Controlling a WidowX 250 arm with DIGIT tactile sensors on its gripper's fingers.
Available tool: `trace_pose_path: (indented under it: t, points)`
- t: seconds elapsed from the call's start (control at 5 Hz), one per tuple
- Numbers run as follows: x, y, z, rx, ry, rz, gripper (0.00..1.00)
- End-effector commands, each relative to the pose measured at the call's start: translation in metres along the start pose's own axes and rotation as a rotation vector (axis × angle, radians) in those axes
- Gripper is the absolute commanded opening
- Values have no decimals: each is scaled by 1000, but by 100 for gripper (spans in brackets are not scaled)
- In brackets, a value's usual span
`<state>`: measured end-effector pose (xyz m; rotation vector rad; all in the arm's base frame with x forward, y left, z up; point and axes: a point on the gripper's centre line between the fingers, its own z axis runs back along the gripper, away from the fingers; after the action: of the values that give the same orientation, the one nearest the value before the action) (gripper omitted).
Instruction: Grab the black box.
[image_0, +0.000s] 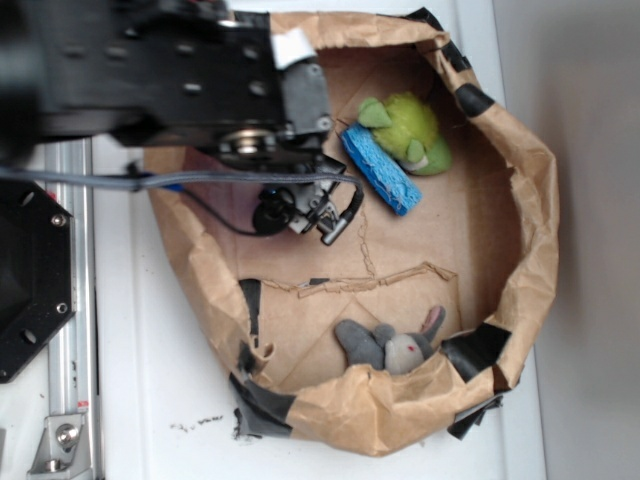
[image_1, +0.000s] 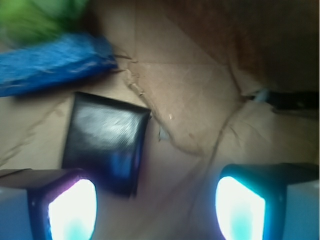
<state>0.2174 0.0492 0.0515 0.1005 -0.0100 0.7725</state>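
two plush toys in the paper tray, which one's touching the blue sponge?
The green plush, at the tray's far end, lies against the blue sponge. The grey plush lies alone at the opposite wall.

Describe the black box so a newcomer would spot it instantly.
Inside the brown paper enclosure, find the blue sponge beside the green plush. Just below the sponge in the wrist view lies the black box: flat, square, glossy, unlike its soft neighbours.

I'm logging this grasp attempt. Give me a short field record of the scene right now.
target: small flat glossy black box, lying on the brown paper floor
gripper: open, box between the fingers, nearer the left one
neighbour: blue sponge just beyond the box
container: crumpled brown paper bag wall
toys: green plush, grey plush mouse
grasp: not yet made
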Motion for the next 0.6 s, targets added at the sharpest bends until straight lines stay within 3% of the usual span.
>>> trace_pose_path:
  t: [0.0, 0.2, 0.4]
  points:
    - [15, -18, -26, 12, -6, -17, 100]
    - [17, -35, -36, -30, -9, -45, 100]
    - [14, -52, -41, -60, 26, -79, 100]
